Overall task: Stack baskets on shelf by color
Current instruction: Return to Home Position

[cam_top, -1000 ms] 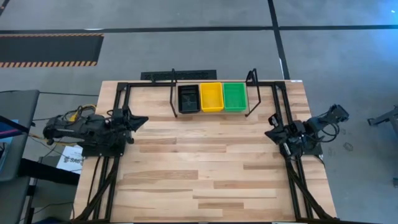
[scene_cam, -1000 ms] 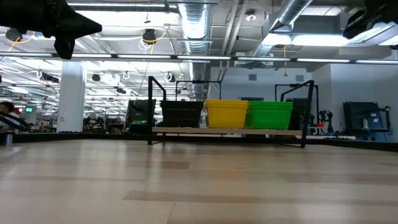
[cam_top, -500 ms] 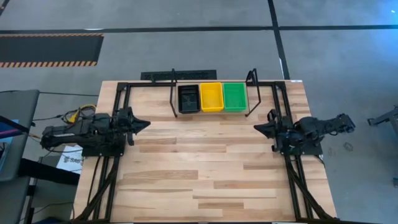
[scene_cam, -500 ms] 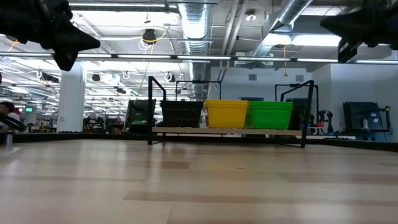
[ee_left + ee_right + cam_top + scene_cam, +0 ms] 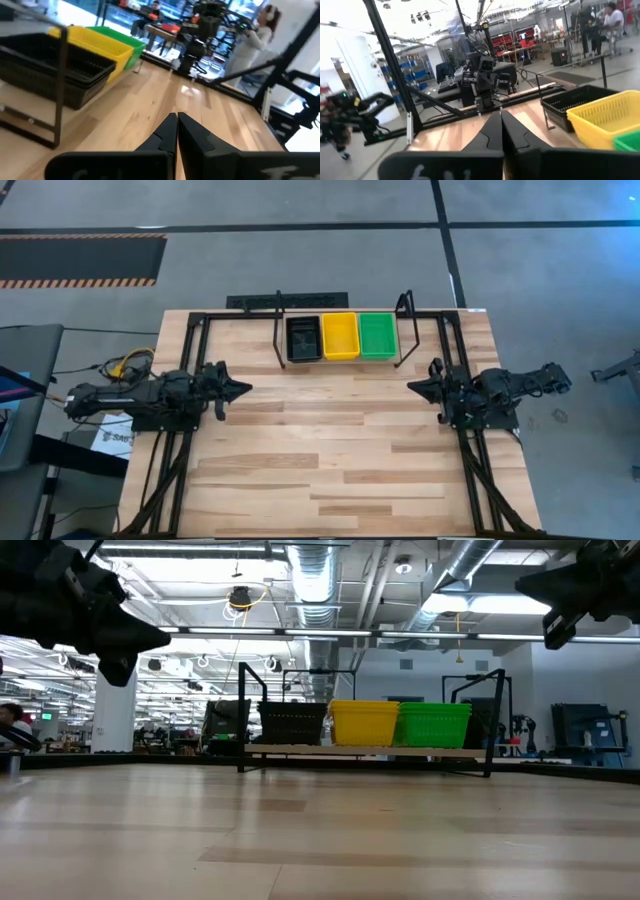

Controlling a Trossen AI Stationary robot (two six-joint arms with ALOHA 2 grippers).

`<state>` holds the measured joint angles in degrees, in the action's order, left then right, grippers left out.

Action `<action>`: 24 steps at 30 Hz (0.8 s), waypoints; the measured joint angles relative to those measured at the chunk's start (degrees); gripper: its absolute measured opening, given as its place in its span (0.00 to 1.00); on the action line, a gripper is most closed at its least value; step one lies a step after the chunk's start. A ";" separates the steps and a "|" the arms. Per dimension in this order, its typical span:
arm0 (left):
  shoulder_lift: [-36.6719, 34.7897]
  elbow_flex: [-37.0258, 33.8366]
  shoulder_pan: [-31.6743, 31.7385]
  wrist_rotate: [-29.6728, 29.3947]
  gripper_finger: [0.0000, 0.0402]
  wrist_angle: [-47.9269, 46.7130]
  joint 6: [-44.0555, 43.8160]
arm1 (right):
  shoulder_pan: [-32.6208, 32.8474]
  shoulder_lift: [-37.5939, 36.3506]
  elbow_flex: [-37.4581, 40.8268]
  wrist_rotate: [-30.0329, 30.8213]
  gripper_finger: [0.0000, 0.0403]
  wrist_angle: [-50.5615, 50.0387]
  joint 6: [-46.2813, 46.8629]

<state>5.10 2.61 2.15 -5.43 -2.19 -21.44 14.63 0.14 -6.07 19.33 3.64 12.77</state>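
While both arms reach in over the table (image 5: 330,470), neither holds anything. The left gripper (image 5: 243,389) hangs above the table's left side and points right toward the middle. Its two fingers (image 5: 167,132) are pressed together tip to tip with nothing between them. The right gripper (image 5: 413,387) mirrors it above the right side, pointing left. Its two fingers (image 5: 492,132) also meet in a closed, empty point. The two grippers face each other across the wood, well apart, and both sit nearer than the shelf (image 5: 277,345). In the low view each is raised well above the tabletop, touching nothing.

The shelf stands at the far edge of the table, centred between the arms. On it are three stacks abreast, one of each colour: the black baskets (image 5: 304,338) on the left, the yellow baskets (image 5: 340,336) in the middle and the green baskets (image 5: 378,335) on the right. The stacks sit side against side and stand level. The left wrist view shows more than one rim in the black stack, but how many baskets are nested in each stack cannot be counted for sure.

Beyond the table, on the right, one person (image 5: 252,42) in light clothing stands in the room.
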 joint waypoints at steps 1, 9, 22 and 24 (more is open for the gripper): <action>0.00 0.00 -0.01 -0.76 0.00 -0.28 -1.05 | -0.02 0.00 0.00 0.10 0.01 0.02 1.11; 0.02 0.00 -0.02 -3.39 0.00 -1.06 -2.76 | -0.57 0.00 0.00 1.44 0.07 -3.15 0.00; 0.04 0.00 0.00 -5.17 0.00 -0.97 2.79 | -0.43 0.25 0.02 0.24 0.09 -10.53 -15.92; 0.04 0.02 0.03 -3.26 0.00 -1.06 4.08 | -0.42 0.15 0.02 -3.77 0.09 -9.78 -19.29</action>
<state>5.15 2.63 2.18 -8.69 -3.25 -17.37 14.22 0.30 -6.04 15.56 -6.14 -6.52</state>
